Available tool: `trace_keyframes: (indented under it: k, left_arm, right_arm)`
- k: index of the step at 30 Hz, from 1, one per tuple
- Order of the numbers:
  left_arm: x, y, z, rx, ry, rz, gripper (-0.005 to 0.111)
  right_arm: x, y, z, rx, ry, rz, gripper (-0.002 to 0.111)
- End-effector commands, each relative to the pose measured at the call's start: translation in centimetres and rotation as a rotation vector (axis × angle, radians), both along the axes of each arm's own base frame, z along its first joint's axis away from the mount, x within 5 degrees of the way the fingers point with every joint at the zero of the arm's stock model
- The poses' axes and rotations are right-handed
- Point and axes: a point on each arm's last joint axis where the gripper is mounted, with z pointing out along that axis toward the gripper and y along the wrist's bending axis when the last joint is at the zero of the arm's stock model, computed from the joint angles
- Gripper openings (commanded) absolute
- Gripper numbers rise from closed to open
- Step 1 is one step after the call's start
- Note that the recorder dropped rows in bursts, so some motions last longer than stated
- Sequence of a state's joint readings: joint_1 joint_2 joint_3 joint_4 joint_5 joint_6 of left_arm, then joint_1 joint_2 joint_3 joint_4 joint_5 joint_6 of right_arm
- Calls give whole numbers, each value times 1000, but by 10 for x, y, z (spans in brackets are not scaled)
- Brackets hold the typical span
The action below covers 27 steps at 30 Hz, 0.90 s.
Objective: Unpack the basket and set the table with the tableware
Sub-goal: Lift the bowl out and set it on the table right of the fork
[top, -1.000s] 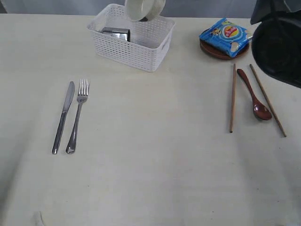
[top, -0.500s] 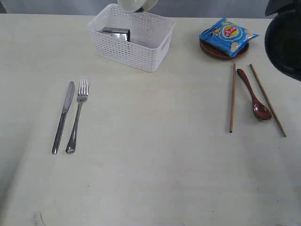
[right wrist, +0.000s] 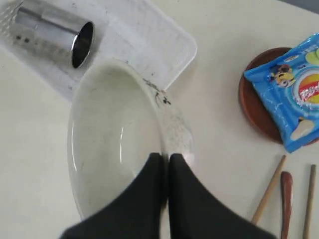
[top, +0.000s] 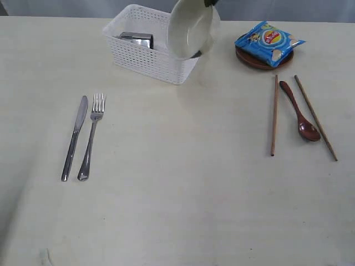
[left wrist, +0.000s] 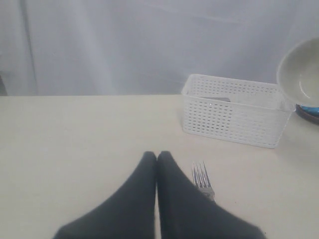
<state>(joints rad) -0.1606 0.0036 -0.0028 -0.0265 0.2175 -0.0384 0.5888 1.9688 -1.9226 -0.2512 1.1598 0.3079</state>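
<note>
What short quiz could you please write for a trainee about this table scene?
1. True or false: the steel mug lies on its side inside the basket.
2. What does the right gripper hold? A) a glass bottle B) the off-white bowl C) a napkin
3. Fill in: between the two chopsticks lies the ____.

Key: 1 true; 2 B; 3 wooden spoon.
</note>
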Motion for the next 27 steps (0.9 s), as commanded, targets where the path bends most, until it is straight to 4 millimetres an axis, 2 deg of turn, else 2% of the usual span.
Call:
trace_keyframes:
  k: [1,4,10,14,17,23,27]
  left_arm:
    - [0,0,0,-5,-6,-1,0]
    - [0,0,0,-5,-6,-1,0]
    - [0,0,0,-5,-6,-1,0]
    - [0,0,0,-5,-6,-1,0]
    - [0,0,0,-5,-6,-1,0]
    - [0,0,0,-5,-6,-1,0]
    - [0,0,0,-5,-6,-1,0]
  right_arm:
    - [-41,-10,0,142,10,109,-1]
    - [-63,-10,-20,269,60,166,-1]
    - [-98,-7,-83,395,253,283,-1]
    - [-113,-2,-100,519,307,357,-1]
    - [-119,-1,-106,569,316,378,-1]
    - [-114,-6,-115,552,288,348,-1]
    - [-109,-7,-132,524,329,339,-1]
